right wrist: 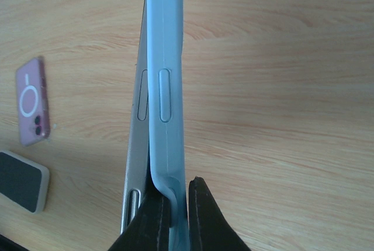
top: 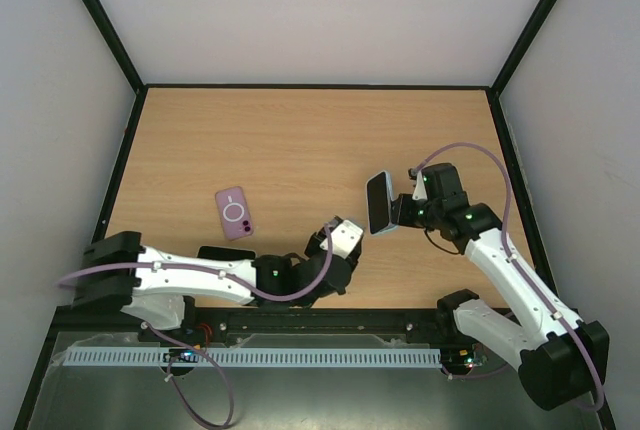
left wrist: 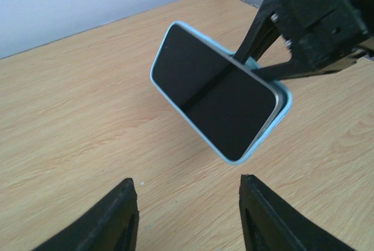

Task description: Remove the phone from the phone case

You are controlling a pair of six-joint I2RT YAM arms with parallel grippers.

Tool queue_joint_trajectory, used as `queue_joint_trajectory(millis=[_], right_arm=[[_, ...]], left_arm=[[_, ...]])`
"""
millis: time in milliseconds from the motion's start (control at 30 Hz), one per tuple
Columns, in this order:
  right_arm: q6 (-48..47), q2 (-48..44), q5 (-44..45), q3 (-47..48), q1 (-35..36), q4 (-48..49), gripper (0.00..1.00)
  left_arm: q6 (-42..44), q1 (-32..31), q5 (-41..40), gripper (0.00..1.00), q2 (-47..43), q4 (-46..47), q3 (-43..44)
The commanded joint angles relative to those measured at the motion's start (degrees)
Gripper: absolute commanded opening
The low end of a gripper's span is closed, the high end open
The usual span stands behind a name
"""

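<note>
Case [right wrist: 166, 41] lt blue; phone [left wrist: 213, 90] black (silver edge); pink phone [top: 234, 212] w/ white ring; table [top: 300, 140] lt woodgrain.

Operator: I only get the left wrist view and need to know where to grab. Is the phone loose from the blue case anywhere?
Observer: Yes. Seen edge-on from the right wrist, the blue case bows away from the phone at the end the right gripper pinches.
Operator: Does that gripper clamp phone and case together?
Observer: It seems to hold only the case wall. The phone's silver edge sits outside its fingers.
Operator: Anything on the table outside my view?
Observer: A pink case lies flat, back up, over on the left.
</note>
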Motion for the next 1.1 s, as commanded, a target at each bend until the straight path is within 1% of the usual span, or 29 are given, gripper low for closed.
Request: queue_joint_trajectory(millis=[0,67,133,167,267,300,433,567,633,733,800,867,1000,1067], right_arm=[[1.64,0.64,-1.05,-0.4,-0.43,3.09,0.02],[1.76,0.58,-1.25,-0.93,-0.46,3.63,0.02],[1.79,-0.18,-1.43,-1.66,-0.4,4.3,0.02],[1.7,-0.62,-1.51,-2.01,-0.45,4.56,0.02],[1.82,-2.57,-1.71,-2.95,-0.55,4.98,0.02],[1.9,-3.42,-1.76,-3.28,-0.5,5.09,0.02],[1.48,-6.43,-2.58,-4.86,-0.56,5.17,0.02],[1.06,-8.69,-4.03,-5.17,-0.49,4.48,0.02],[0.83,-9.61,-4.03,-5.54,-0.56,4.35,0.02],[0.56,-11.05,-4.14,-6.27,-0.55,4.98,0.02],[0.34,-11.5,-5.56,-6.5,-0.56,5.3,0.02],[0.29,-11.33,-7.38,-6.61,-0.56,5.43,0.02],[-0.14,-10.37,-9.84,-6.75,-0.54,5.18,0.02],[-0.23,-10.22,-10.11,-6.82,-0.56,5.06,0.02]], left_arm=[[6.37,-0.08,-1.98,0.53,5.9,9.5,1.6],[6.35,0.02,-2.43,0.61,9.72,9.17,4.63],[7.02,0.14,-2.96,0.65,13.6,9.27,8.02],[6.95,0.44,-3.57,0.65,15.64,8.83,9.47],[3.52,2.18,-4.87,0.59,20.44,3.9,13.98],[3.36,2.56,-4.99,0.58,21.26,3.7,14.43],[5.56,3.23,-3.38,0.58,22.08,7.51,13.47],[4.48,4.25,-3.39,0.56,22.99,5.48,14.65],[4.62,4.57,-3.23,0.55,22.82,5.89,14.17],[6.33,4.66,-2.31,0.57,22.32,6.98,13.4],[7.5,4.76,-2.96,0.59,22.21,6.53,13.8],[8.48,5.08,-3.63,0.59,21.97,6.43,14.3],[11.55,5.27,-6.18,0.56,21.6,8.15,14.4],[11.74,5.83,-6.52,0.53,21.96,7.56,15.01]])
